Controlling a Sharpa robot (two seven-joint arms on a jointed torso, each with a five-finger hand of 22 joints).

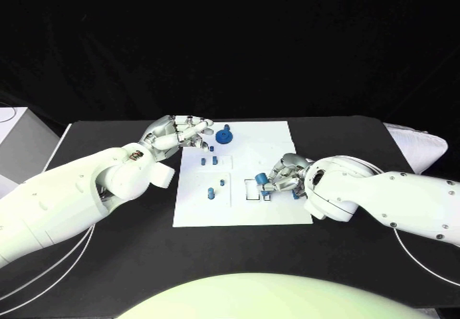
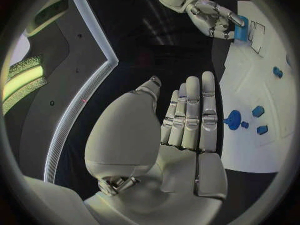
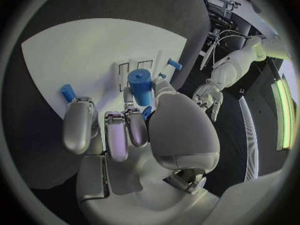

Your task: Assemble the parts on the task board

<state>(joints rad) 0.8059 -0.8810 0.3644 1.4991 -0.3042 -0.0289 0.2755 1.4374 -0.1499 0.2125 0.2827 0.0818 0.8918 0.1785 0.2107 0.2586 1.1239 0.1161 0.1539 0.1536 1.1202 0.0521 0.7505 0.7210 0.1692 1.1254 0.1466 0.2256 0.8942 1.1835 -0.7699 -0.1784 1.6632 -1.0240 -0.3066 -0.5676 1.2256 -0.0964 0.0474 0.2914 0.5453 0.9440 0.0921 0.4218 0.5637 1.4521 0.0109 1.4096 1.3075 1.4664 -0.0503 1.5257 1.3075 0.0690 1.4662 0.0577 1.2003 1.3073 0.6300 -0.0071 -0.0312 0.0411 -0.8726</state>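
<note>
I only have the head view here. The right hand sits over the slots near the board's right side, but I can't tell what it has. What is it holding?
Observer: The right wrist view shows the right hand holding a blue cylindrical part between thumb and fingers, just off the outlined slots on the task board.
Operator: And the left hand, anything in it?
Observer: The left wrist view shows the left hand with fingers straight and together, palm bare, holding nothing.
Operator: What lies nearest it?
Observer: In that view a blue round part lies on the board just right of its fingers, apart from them.
</note>
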